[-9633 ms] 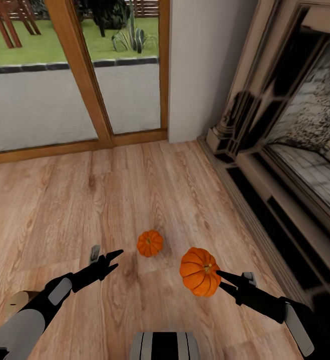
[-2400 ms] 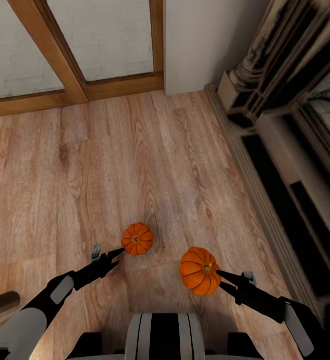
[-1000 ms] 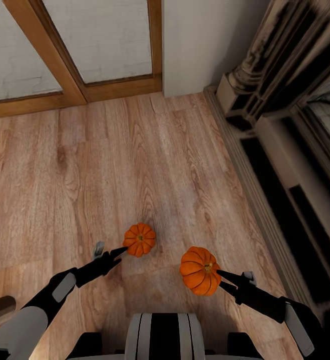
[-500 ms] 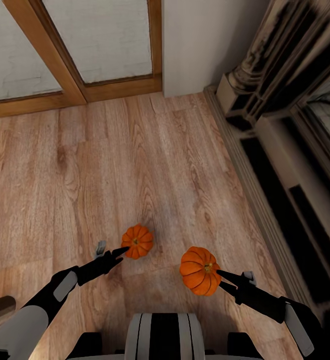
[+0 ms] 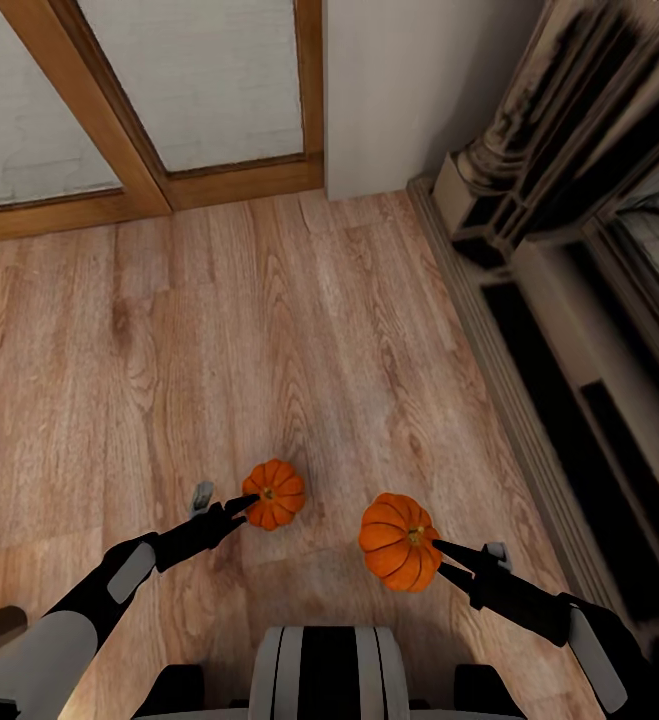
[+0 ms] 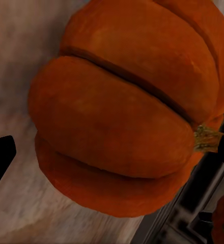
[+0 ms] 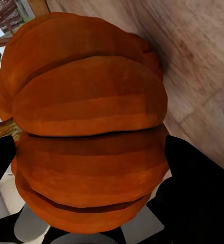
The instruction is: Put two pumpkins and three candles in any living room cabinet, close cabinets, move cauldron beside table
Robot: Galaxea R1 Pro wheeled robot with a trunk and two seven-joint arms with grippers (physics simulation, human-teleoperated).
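Observation:
One small orange pumpkin (image 5: 274,493) rests on the wood plank floor (image 5: 219,330). My left gripper (image 5: 245,505) is open right at it, and in the left wrist view the pumpkin (image 6: 127,117) sits between one dark fingertip (image 6: 0,158) and the other at the frame's edge. The second pumpkin (image 5: 400,541) hangs above the floor, with my right gripper (image 5: 437,558) shut on it; it bulges between the black fingers (image 7: 201,193) as a ribbed pumpkin (image 7: 86,132). One candle shows at the lower left edge; the other candles, cabinet, table and cauldron are out of view.
An ornate stone fireplace surround (image 5: 559,250) runs along the right side. A wood-framed glass door (image 5: 159,180) and a white wall corner (image 5: 399,90) stand ahead. My trunk (image 5: 319,670) shows at the bottom.
The view has slid a little. The floor pumpkin now lies closer in at my left fingertips than a second ago. My right gripper keeps its pumpkin in the same place.

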